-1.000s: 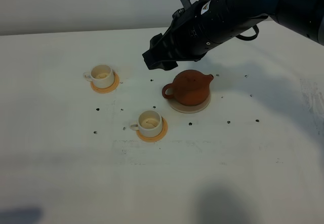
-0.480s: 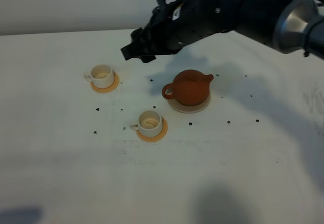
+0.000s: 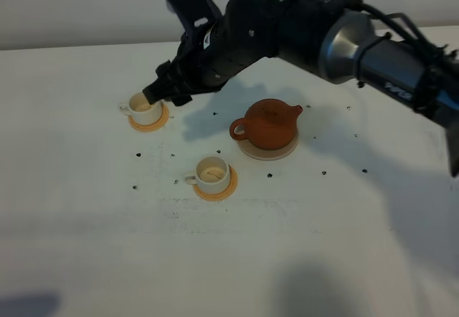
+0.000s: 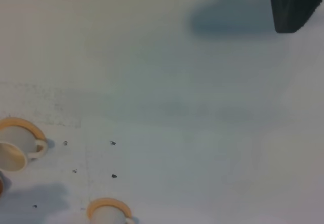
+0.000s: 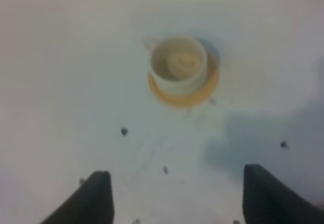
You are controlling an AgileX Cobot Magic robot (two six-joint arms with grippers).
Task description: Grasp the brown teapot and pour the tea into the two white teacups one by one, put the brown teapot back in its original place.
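The brown teapot (image 3: 267, 123) stands upright on the pale cream disc (image 3: 252, 152) right of centre, with nothing holding it. Two white teacups sit on orange coasters: one at the far left (image 3: 145, 107), one nearer the front (image 3: 213, 173). My right gripper (image 3: 161, 92) has reached across to the left and hangs high up, short of the far-left cup. In the right wrist view it (image 5: 179, 198) is open and empty, with that cup (image 5: 178, 64) ahead of its fingers (image 5: 98, 198). The left wrist view shows both cups (image 4: 15, 150) (image 4: 109, 214) from afar. The left gripper is out of view.
Small dark specks (image 3: 138, 155) dot the white table (image 3: 323, 245) around the cups and the teapot. A dark block (image 4: 296, 3) sits at one corner of the left wrist view. The grey wall (image 3: 72, 8) runs along the table's far edge.
My right arm has swung left, from above the teapot towards the far-left cup. The teapot and both cups have stayed still.
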